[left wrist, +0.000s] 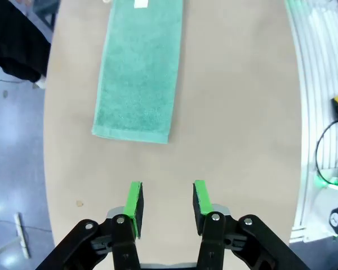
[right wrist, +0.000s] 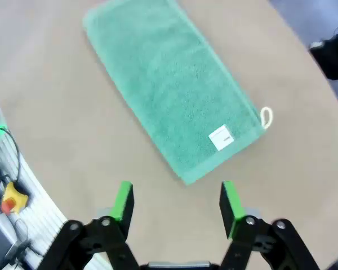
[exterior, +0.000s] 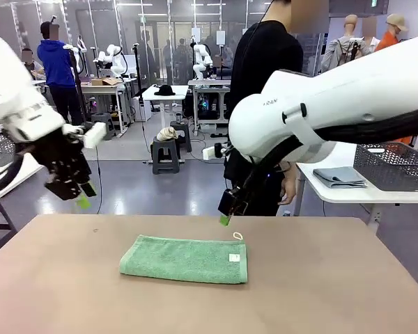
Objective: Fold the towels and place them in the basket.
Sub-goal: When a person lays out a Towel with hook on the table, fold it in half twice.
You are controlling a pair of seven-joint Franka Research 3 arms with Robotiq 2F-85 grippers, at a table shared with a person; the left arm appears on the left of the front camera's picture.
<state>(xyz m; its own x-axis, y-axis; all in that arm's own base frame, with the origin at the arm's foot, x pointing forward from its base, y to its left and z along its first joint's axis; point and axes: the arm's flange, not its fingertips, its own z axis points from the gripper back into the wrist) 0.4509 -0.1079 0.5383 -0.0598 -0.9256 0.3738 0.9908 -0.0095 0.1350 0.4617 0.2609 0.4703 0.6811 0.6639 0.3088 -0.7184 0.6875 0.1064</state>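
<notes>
The left gripper (exterior: 80, 198) hangs in the air over the table's (exterior: 334, 292) left side, its jaws partly apart with nothing between them. In its wrist view the gripper (left wrist: 167, 197) has the mint green towel (left wrist: 141, 73) lying ahead of the pads, well clear of them. The towel (exterior: 184, 259) lies folded flat at mid-table. The right gripper (exterior: 225, 219) hovers well above the towel's far right corner, jaws wide and empty, with the labelled end just beyond them.
</notes>
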